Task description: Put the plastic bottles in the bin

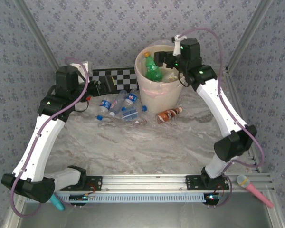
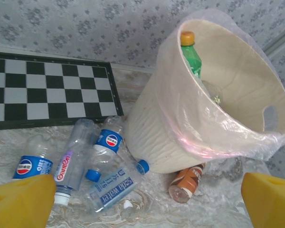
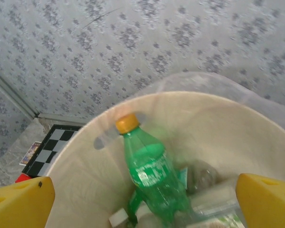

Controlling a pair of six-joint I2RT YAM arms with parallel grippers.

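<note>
**Five bottles left out, bin partly loaded**

Five plastic bottles lie on the table, all close to the bin, which sits at the middle of the far edge. Four are clear, three of them with blue caps or labels. They are bunched against the bin's left side, between it and the checkerboard mat along the far edge. The fifth, the brown-orange bottle, lies on its side right at the foot of the bin, near-right of it.

Inside the bin there is a green bottle with an orange cap, roughly upright near the wall. At least one clear bottle sits low down beside it. The green one is blurred in the right wrist view, so I can't say whether it's settled. The exact count inside can't be read.

Right gripper: jaws wide apart, nothing between them, hanging over the bin mouth. Left gripper: also spread wide and empty, aimed at the clear cluster from its left, touching nothing.

Judgement: the task is partway, with five picks remaining. The cluster is tight and the bottles overlap, so an outer one looks like the easiest grab. Round bottles may roll if nudged.
</note>
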